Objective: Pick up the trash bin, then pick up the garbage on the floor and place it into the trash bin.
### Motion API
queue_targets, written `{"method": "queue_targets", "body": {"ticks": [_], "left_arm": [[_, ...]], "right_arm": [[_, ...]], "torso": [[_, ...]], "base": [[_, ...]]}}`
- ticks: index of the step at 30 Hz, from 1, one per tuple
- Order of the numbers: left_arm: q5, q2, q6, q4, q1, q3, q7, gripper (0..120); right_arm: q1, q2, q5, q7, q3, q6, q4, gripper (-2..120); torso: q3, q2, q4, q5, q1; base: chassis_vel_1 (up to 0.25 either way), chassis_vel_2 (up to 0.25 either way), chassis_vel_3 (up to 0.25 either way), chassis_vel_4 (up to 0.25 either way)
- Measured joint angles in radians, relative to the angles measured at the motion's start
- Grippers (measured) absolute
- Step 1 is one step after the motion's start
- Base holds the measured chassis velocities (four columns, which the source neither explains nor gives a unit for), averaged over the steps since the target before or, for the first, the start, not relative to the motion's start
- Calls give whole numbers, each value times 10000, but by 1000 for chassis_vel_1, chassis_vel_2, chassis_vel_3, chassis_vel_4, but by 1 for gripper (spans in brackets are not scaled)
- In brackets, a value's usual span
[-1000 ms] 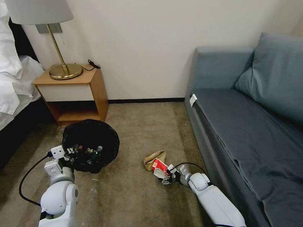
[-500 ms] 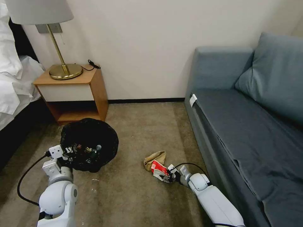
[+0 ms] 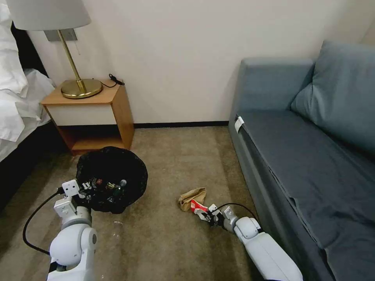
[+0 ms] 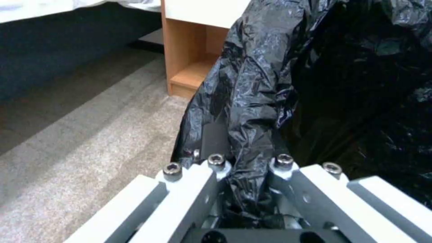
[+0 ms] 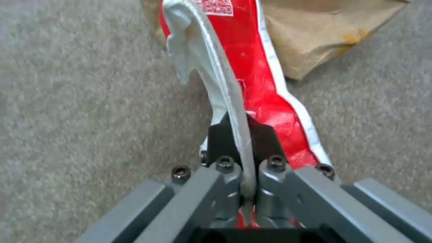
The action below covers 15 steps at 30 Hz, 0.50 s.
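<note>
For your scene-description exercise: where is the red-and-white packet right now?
In the head view, the red-and-white packet lies low on the carpet, pinched in the right gripper, beside the crumpled tan paper, left of the sofa.

One trash bin (image 3: pixel 111 177); one red-and-white packet (image 5: pixel 252 77); one tan paper (image 3: pixel 192 196).

My left arm reached forward and low on my left side, its wrist bent upward. The left gripper (image 4: pixel 245 175) had its jaws pinched tight on a fold of the bin (image 3: pixel 113 177) liner. My right arm stretched forward and down close to the floor, the wrist nearly level. The right gripper (image 5: pixel 243 148) had its jaws clamped together on the white edge of the packet (image 5: pixel 252 77).
</note>
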Motion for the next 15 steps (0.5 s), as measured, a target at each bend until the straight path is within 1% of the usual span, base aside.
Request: {"method": "queue_targets", "body": {"ticks": [4, 10, 12, 13, 15], "left_arm": [[-11, 0, 0, 0, 15, -16, -8, 4], [-14, -35, -2, 44, 10, 0, -20, 4], [-16, -36, -2, 61, -21, 19, -27, 4], [-16, -36, -2, 61, -21, 19, -27, 4], [-17, -33, -4, 119, -53, 55, -26, 4]], "right_arm": [[-85, -67, 114, -55, 104, 0, 356, 0], [-135, -209, 660, 49, 251, -90, 1059, 0], [-113, -286, 1101, 290, 320, -169, 1649, 0], [-113, -286, 1101, 290, 320, -169, 1649, 0], [31, -312, 1659, 827, 313, -185, 2397, 0]], "torso": [[0, 0, 1, -1, 0], [0, 0, 0, 0, -1], [0, 0, -1, 0, 0], [0, 0, -1, 0, 0], [0, 0, -1, 0, 0]], "base": [[0, 0, 0, 0], [0, 0, 0, 0], [0, 0, 0, 0], [0, 0, 0, 0], [0, 0, 0, 0]]}}
